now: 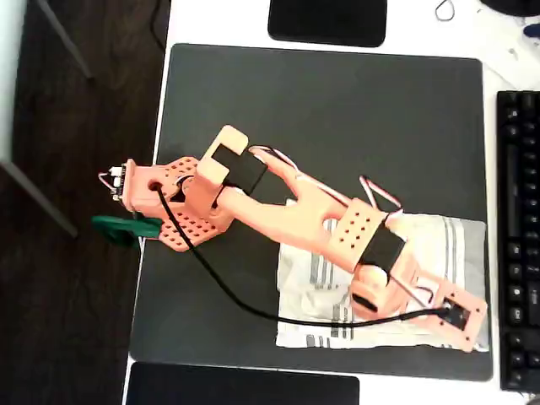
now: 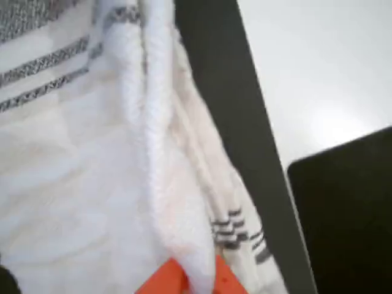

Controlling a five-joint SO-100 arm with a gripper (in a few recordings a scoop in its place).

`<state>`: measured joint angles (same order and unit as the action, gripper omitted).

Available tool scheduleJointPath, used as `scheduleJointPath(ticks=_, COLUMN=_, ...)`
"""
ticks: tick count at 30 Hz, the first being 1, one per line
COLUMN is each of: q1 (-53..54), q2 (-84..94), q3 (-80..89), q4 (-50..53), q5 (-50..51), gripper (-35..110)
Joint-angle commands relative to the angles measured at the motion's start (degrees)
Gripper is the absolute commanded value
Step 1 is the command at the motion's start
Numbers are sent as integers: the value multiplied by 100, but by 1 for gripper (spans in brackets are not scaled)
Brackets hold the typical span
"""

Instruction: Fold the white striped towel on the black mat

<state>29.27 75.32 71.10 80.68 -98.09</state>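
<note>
From overhead I see a white tabletop [image 1: 211, 21] carrying the black mat [image 1: 337, 126], which covers most of the surface, its left edge running close to the table's edge. Beyond that edge lies a dark wooden floor [image 1: 51, 295]. A glossy black pad [image 1: 327, 21] sits on the table just past the mat's top edge, another black pad [image 1: 245, 386] lies against its bottom edge, and a black keyboard [image 1: 519, 236] runs along the right side. My orange arm [image 1: 287, 207] is clamped at the mat's left edge and reaches diagonally toward the lower right, a black cable [image 1: 228, 291] trailing over the mat. The white striped towel [image 1: 321, 278] lies rumpled on the mat's lower right part, near the corner, with the arm's forearm crossing above it. In the wrist view the gripper [image 2: 190, 277] shows its orange fingertips [image 2: 162, 278] closed on a raised ridge of towel, the cloth bunched up between them. Right of the towel there I see a strip of mat, then white table and a corner of a black pad.
</note>
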Motion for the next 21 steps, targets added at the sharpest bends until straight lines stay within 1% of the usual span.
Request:
scheduleJointPath(ticks=1, q1=26, q2=-26, q3=-26, q4=-255, q5=-123, gripper=0)
scheduleJointPath(ticks=5, q1=35, q2=-185, q3=44, q4=-545, q5=-255, gripper=3)
scheduleJointPath(ticks=7, q1=62, q2=-193, q3=105, q4=-650, q5=-246, gripper=11)
scheduleJointPath(ticks=9, q1=88, q2=-158, q3=114, q4=-677, q5=-281, gripper=14)
scheduleJointPath(ticks=18, q1=237, q2=615, q3=141, q4=-193, q5=-299, gripper=16)
scheduleJointPath(ticks=21, q1=255, q2=1055, q3=404, q4=132, q5=149, gripper=16)
